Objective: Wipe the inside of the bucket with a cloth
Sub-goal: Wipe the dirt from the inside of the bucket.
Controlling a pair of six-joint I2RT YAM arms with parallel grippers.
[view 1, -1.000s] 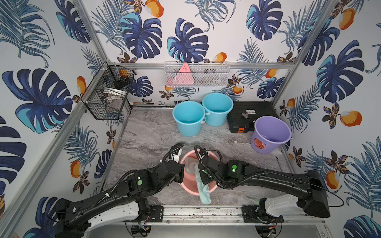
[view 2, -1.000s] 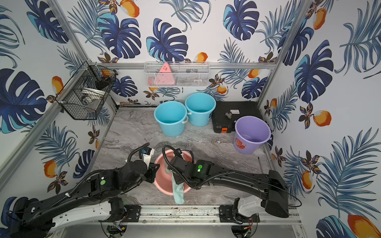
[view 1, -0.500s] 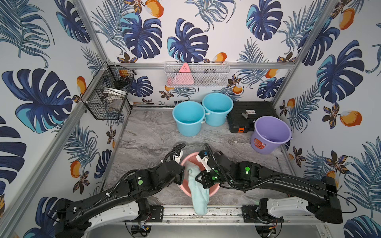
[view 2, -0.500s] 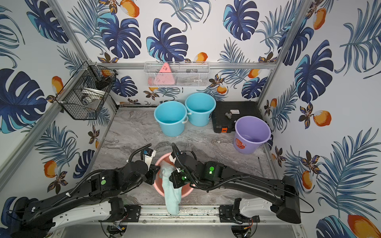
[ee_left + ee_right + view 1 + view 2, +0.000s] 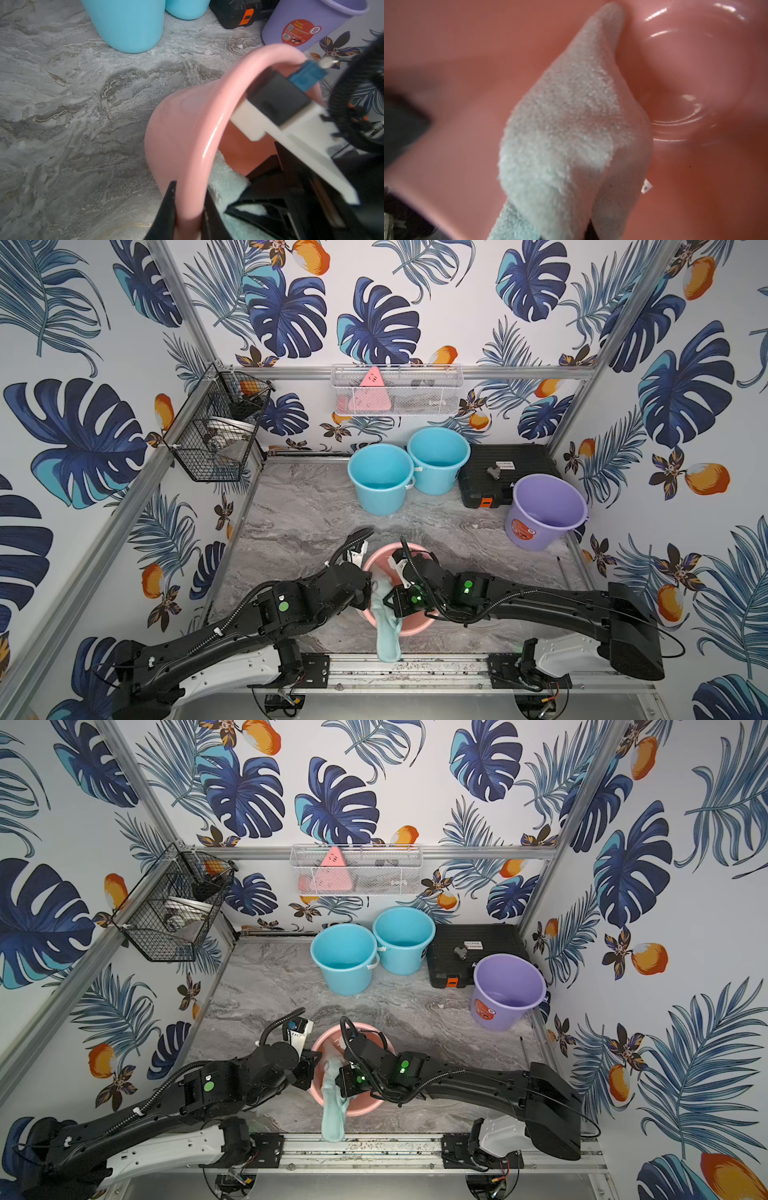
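A pink bucket [image 5: 379, 559] stands at the front middle of the marble table in both top views, also [image 5: 366, 1104]. My left gripper [image 5: 367, 594] is shut on its left rim [image 5: 197, 135], one finger outside and one inside the wall. The cloth [image 5: 388, 639], a fluffy pale mint towel, runs from inside the bucket over its near rim and hangs down to the front rail, also [image 5: 333, 1120]. My right gripper [image 5: 391, 600] is inside the bucket, shut on the cloth [image 5: 560, 135], which is pressed against the pink inner wall [image 5: 695, 187]. The cloth hides its fingers.
Two light blue buckets [image 5: 380, 479] [image 5: 437, 464] stand at the back, with a black case [image 5: 500, 472] and a purple bucket [image 5: 542, 510] to their right. A black wire basket [image 5: 216, 435] and a white one [image 5: 397, 391] hang on the walls. A metal rail [image 5: 436, 664] runs along the front edge.
My right gripper has swept left across the inside of the bucket, toward the left gripper, dragging the cloth with it. The hanging end has swung left. The left arm has stayed put.
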